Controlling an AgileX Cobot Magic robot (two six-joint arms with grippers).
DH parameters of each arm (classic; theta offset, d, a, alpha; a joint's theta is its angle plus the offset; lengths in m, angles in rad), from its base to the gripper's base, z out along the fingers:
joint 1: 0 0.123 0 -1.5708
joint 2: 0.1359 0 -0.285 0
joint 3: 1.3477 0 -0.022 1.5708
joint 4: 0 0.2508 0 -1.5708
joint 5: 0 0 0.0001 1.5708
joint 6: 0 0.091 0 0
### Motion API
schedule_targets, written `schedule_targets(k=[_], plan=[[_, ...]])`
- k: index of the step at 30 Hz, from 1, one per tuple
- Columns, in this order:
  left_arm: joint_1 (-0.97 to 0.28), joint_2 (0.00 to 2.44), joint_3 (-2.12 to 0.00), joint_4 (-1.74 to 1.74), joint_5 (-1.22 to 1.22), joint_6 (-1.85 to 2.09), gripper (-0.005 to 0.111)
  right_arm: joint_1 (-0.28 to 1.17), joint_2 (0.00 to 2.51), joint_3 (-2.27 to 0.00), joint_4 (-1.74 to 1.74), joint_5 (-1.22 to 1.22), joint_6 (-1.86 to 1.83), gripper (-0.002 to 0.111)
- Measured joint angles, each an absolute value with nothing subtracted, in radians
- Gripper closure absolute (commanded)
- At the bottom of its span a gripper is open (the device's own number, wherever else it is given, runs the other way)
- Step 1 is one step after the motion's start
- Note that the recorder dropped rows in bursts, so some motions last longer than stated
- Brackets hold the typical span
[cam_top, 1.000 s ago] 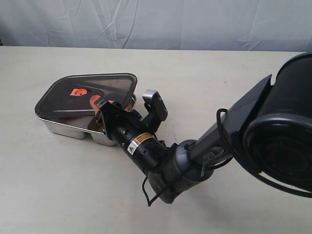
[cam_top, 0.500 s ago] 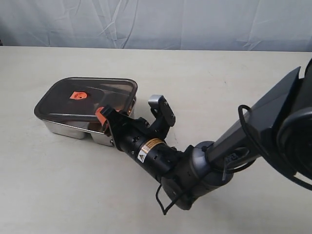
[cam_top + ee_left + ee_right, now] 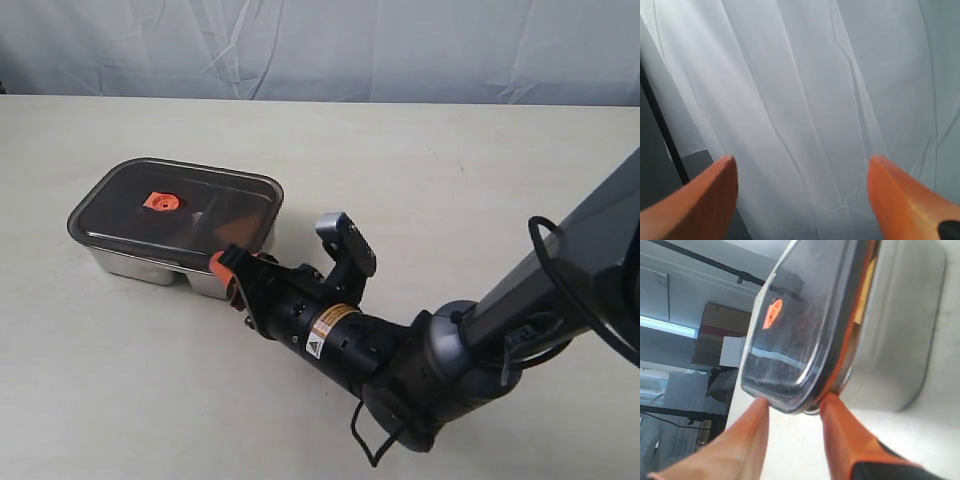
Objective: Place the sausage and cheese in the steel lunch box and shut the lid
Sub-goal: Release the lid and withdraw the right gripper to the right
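Observation:
The steel lunch box sits left of centre with the dark lid lying flat on it, its orange valve facing up. My right gripper is at the box's near corner. In the right wrist view its orange fingers stand slightly apart on either side of the lid's corner, with only the tips at its edge. A yellow patch, the cheese, shows under the lid's rim. The sausage is hidden. My left gripper is open and faces a white curtain.
The right arm stretches across the table's near right part. A white curtain hangs behind the table's far edge. The box stands about a hand's width from the table's left side.
The lid went from tilted to flat on the box. My right gripper drew back toward the near right, so that only its tips remain at the lid's corner.

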State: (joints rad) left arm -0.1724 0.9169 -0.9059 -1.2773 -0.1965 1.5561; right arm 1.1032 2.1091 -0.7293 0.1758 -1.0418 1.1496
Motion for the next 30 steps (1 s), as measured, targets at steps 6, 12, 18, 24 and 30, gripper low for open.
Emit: schedule_targets(k=[6, 12, 18, 24, 30], plan=[[-0.172, 0.917, -0.906, -1.277, -0.197, 1.556, 0.038, 1.101, 2.089, -0.680, 0.205, -1.022, 1.150, 0.071], [-0.172, 0.917, -0.906, -1.277, -0.197, 1.556, 0.038, 1.101, 2.040, -0.615, 0.273, -1.031, 1.124, 0.071], [-0.172, 0.917, -0.906, -1.277, -0.197, 1.556, 0.038, 1.069, 1.971, -0.581, 0.342, -1.030, 1.044, 0.099], [-0.172, 0.917, -0.906, -1.277, -0.197, 1.556, 0.038, 1.013, 1.904, -0.581, 0.432, -1.029, 0.915, 0.109], [-0.172, 0.917, -0.906, -1.277, -0.197, 1.556, 0.038, 0.983, 1.887, -0.581, 0.451, -1.014, 0.862, 0.109]])
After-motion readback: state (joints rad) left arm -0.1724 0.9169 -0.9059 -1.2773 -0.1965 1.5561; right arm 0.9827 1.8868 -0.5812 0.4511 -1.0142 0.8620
